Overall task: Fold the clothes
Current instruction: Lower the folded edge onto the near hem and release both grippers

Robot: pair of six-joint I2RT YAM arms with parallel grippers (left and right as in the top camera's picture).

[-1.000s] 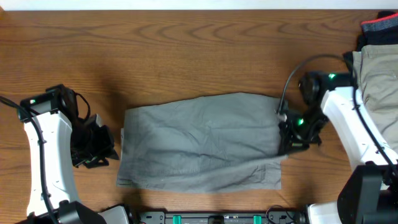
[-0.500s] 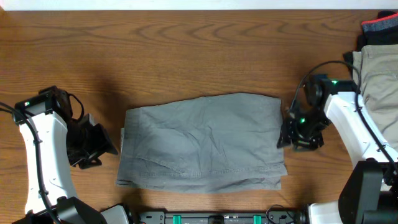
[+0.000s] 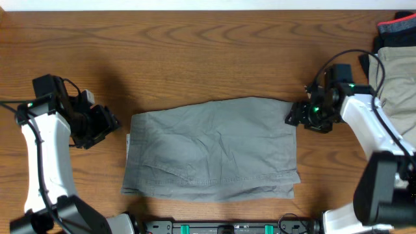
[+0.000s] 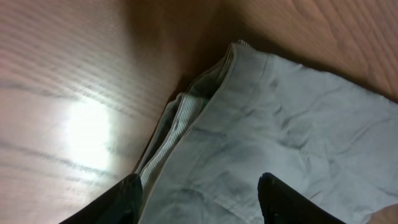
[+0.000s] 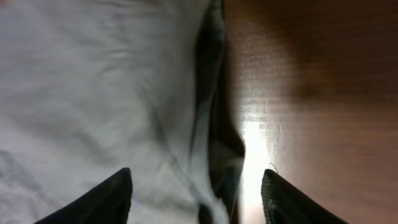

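Grey shorts (image 3: 211, 151): folded flat at the centre of your surface (image 3: 195, 52), long axis running 9 to 3 o'clock. The left wrist view shows stacked layers with a ribbed inner strip at the 9 o'clock end.

Left jaws: just off the shorts' 9 o'clock edge and clear of the cloth in the overhead view. They stand moderately parted with nothing between them.

Right jaws: at the shorts' 2 o'clock corner, just beside the 3 o'clock edge, parted about as far and empty. You cannot tell from overhead whether a tip brushes the cloth.

Edges: the 6 o'clock hem lies near the front rim, and the 5 o'clock corner juts out slightly. Wood shows from the 12 o'clock edge to the far rim, and outward past the left jaws.

Khaki trousers (image 3: 396, 78) and a dark garment (image 3: 396, 27) sit at the surface's 2 o'clock corner, near the right arm.
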